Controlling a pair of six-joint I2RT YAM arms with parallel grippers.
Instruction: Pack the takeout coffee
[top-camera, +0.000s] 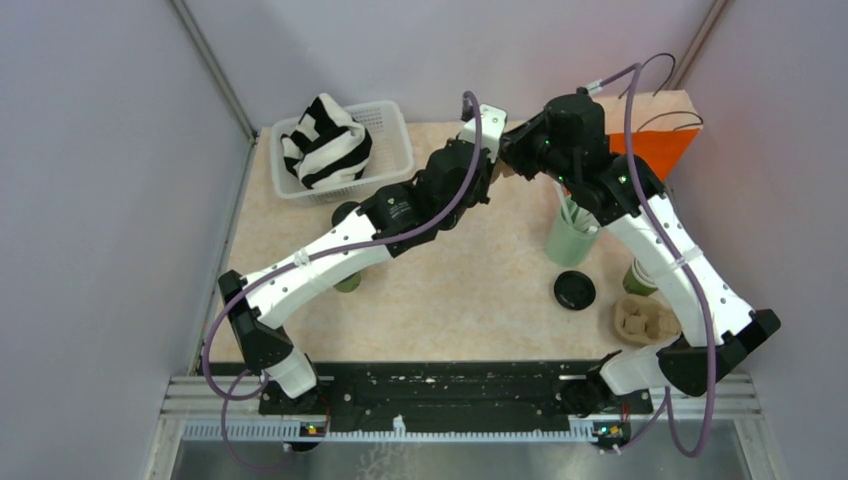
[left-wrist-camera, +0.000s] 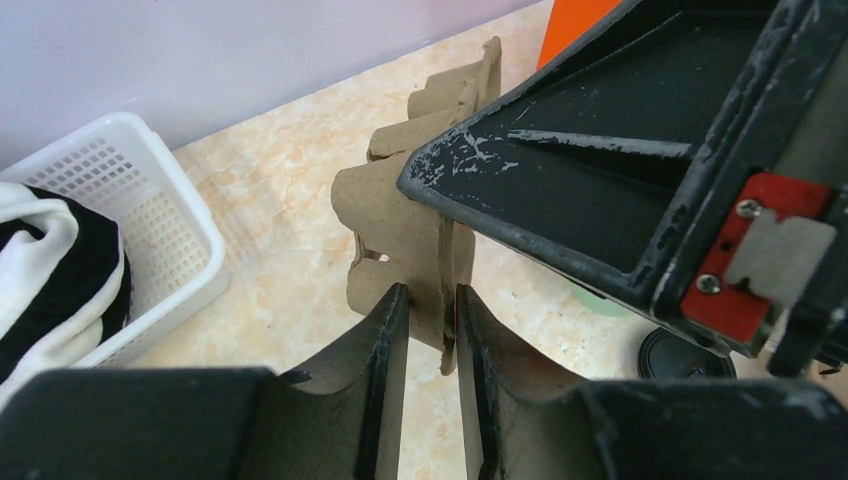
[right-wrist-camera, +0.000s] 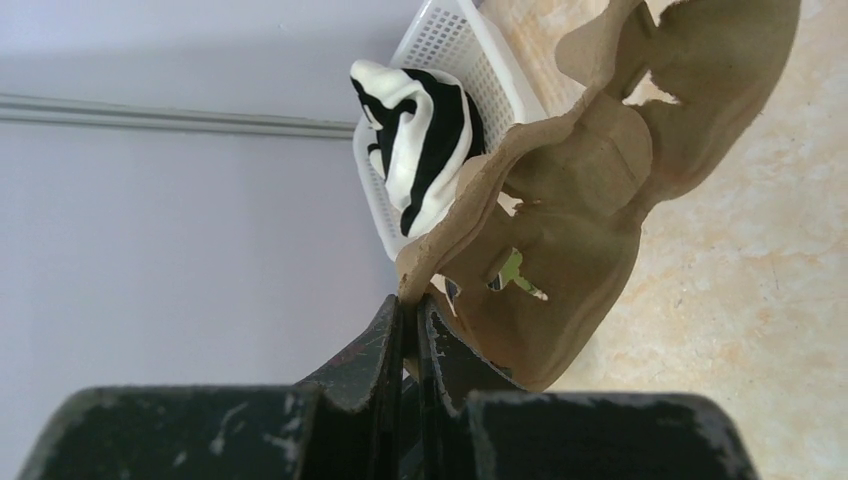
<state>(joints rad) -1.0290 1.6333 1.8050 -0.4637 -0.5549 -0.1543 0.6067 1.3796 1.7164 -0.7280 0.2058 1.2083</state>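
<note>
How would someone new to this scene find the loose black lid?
From the orange bag at the table's far right corner, come nearer to the pale mint tumbler of straws. The black lid lies flat on the table just in front of it, left of the brown pulp carrier: a round black disc sitting on no cup.

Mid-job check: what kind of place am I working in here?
Likely an enclosed lab test cell staged as a coffee counter: plain walls on three sides, a marbled table, plus a pulp carrier and straw tumbler.
</note>
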